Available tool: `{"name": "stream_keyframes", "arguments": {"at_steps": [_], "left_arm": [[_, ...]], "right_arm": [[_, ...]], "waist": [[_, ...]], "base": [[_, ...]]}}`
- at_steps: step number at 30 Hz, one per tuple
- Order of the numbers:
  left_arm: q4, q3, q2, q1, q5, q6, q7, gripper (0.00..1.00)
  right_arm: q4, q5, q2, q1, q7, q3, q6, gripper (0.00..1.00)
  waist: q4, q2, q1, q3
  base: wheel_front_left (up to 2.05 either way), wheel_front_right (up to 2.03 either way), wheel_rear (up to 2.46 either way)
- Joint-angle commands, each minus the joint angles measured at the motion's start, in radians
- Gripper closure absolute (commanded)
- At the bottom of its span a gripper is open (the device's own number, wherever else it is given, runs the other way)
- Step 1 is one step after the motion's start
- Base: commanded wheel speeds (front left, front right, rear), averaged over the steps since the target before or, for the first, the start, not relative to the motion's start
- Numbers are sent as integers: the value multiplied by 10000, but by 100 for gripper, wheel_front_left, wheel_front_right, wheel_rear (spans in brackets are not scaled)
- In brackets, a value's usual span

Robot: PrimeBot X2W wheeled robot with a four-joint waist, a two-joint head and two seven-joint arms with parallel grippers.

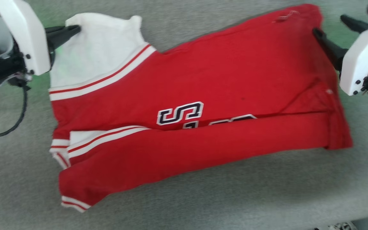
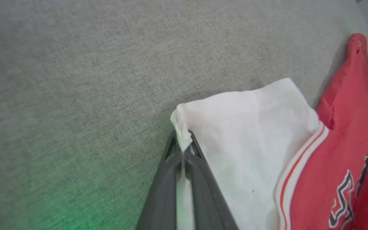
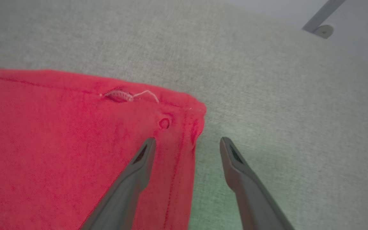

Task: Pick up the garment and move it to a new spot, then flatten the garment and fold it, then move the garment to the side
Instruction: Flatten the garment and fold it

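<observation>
Fold step prob.: sleeve of garment point(image 1: 203, 95) at 10 o'clock is pinched by L hand point(image 2: 182, 147); wide R hand point(image 3: 187, 140) must be closed on hem nxt.

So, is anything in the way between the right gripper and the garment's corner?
Nothing visible. The open right gripper straddles the garment edge by that corner, one finger over red cloth, the other over the grey surface. The left gripper is shut on the white sleeve.
</observation>
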Motion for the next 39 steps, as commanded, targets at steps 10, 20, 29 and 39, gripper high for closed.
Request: {"name": "stream_keyframes", "arguments": {"at_steps": [10, 20, 29, 39], "left_arm": [[-435, -271, -473, -86, 206, -55, -538, 100], [-891, -408, -619, 28, 164, -63, -1568, 100], [-2256, -415, -282, 868, -139, -65, -3341, 100], [-4667, -769, 1230, 3348, -254, -65, -5638, 100]], "right_arm": [[1237, 1405, -434, -1433, 2692, 786, -2, 0], [1035, 1562, -750, -1338, 1858, 632, -2, 100], [159, 1625, -1143, -32, 786, -64, -2, 100], [-1430, 1508, -1206, 3021, 242, -1569, -2, 100]], "waist": [[1000, 0, 0, 469], [1350, 0, 0, 15], [1705, 0, 0, -1143], [1976, 0, 0, -2009]], "base": [[0, 0, 0], [0, 0, 0], [0, 0, 0], [0, 0, 0]]}}
